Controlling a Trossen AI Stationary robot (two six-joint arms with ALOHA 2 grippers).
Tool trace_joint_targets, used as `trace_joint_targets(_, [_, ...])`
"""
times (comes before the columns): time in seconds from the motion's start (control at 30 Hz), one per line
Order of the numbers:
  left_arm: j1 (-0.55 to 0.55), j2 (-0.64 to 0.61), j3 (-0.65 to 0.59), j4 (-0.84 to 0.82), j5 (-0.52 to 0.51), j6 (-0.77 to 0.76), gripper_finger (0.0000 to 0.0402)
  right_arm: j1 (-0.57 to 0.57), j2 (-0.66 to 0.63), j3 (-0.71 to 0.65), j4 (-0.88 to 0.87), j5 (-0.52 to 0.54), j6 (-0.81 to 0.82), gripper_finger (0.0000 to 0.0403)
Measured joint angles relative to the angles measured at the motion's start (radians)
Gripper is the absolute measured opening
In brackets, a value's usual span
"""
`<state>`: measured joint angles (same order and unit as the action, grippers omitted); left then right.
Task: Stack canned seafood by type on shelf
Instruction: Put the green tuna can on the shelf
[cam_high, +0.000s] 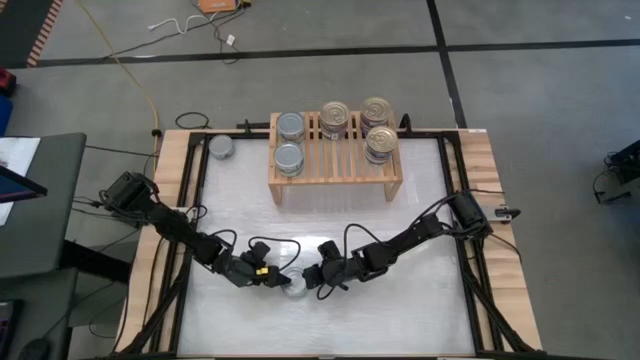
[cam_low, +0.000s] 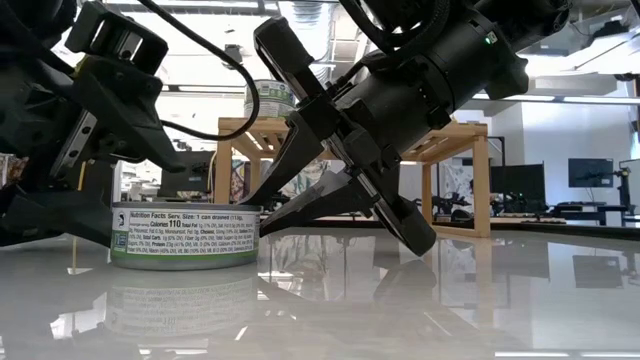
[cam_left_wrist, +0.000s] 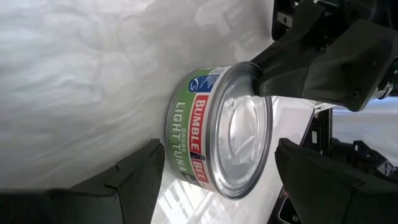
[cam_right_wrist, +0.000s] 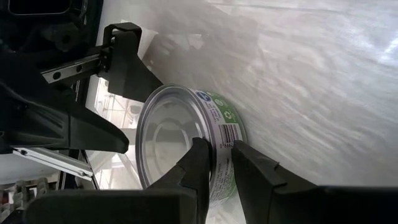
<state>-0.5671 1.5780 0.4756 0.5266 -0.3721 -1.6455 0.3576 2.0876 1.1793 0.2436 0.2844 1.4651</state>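
One can of seafood (cam_high: 295, 287), a flat tin with a green tuna label and a plain silver top (cam_left_wrist: 239, 130), stands upright on the white table near its front edge. My right gripper (cam_high: 314, 279) reaches it from the right and is shut on it. My left gripper (cam_high: 268, 273) is open on the can's left, one finger low by the table and one above the height of the can's top; I see no touch. The wooden shelf (cam_high: 335, 168) stands at the far middle. It carries silver-topped cans (cam_high: 289, 141) on its left part and gold-topped cans (cam_high: 358, 126) on its right part. My right gripper pinches the can's top rim (cam_right_wrist: 219, 144) on the side toward the table's right. One finger lies on the silver top and the other on the label wall. The fingers slant down from the right (cam_low: 330, 195). The can stays flat on the table (cam_low: 185, 262).
A single silver-topped can (cam_high: 221, 147) sits on the table left of the shelf, near the far left corner. Dark rails (cam_high: 462, 215) and wooden planks frame the table's sides. Both arms (cam_high: 180, 232) crowd the front middle of the table.
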Motion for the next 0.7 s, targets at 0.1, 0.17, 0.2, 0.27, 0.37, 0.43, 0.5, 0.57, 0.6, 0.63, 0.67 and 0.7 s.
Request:
trace_joint_targets(0.1, [0.000,0.000,0.000,0.000,0.000,0.003,0.0293,0.000,0.000,0.000,-0.001,0.000,0.000,0.0094])
trace_joint_targets(0.17, [0.000,0.000,0.000,0.000,0.003,0.003,0.0293,0.000,0.000,0.000,-0.002,0.001,0.001,0.0089])
trace_joint_targets(0.2, [0.000,-0.001,0.000,0.000,0.005,0.002,0.0293,0.000,0.000,0.000,-0.002,0.001,0.001,0.0084])
trace_joint_targets(0.27, [0.000,-0.001,0.000,0.000,0.011,0.001,0.0293,0.000,0.000,0.000,-0.002,0.002,-0.001,0.0073])
trace_joint_targets(0.37, [0.001,-0.001,0.000,0.000,0.022,-0.016,0.0293,0.000,0.000,0.001,-0.001,0.003,-0.006,0.0057])
trace_joint_targets(0.43, [0.001,-0.001,0.000,0.001,0.027,-0.023,0.0293,0.000,-0.001,0.001,-0.001,0.005,-0.007,0.0050])
trace_joint_targets(0.5, [0.001,-0.001,0.000,0.001,0.028,-0.036,0.0293,0.000,-0.001,0.001,-0.001,0.005,-0.008,0.0046])
trace_joint_targets(0.57, [0.001,0.007,0.000,0.011,0.028,-0.045,0.0293,0.000,-0.001,0.001,-0.002,0.005,-0.007,0.0043])
trace_joint_targets(0.6, [0.000,0.011,0.000,0.014,0.031,-0.054,0.0293,0.000,-0.001,0.001,-0.002,0.005,-0.007,0.0043])
trace_joint_targets(0.63, [0.000,0.016,0.000,0.016,0.034,-0.062,0.0293,0.000,-0.001,0.001,-0.002,0.005,-0.007,0.0042])
trace_joint_targets(0.67, [0.001,0.024,0.000,0.027,0.037,-0.070,0.0293,0.000,-0.001,0.001,-0.003,0.005,-0.007,0.0042])
trace_joint_targets(0.7, [0.000,0.029,0.001,0.035,0.038,-0.079,0.0293,0.000,-0.001,0.001,-0.003,0.005,-0.007,0.0042])
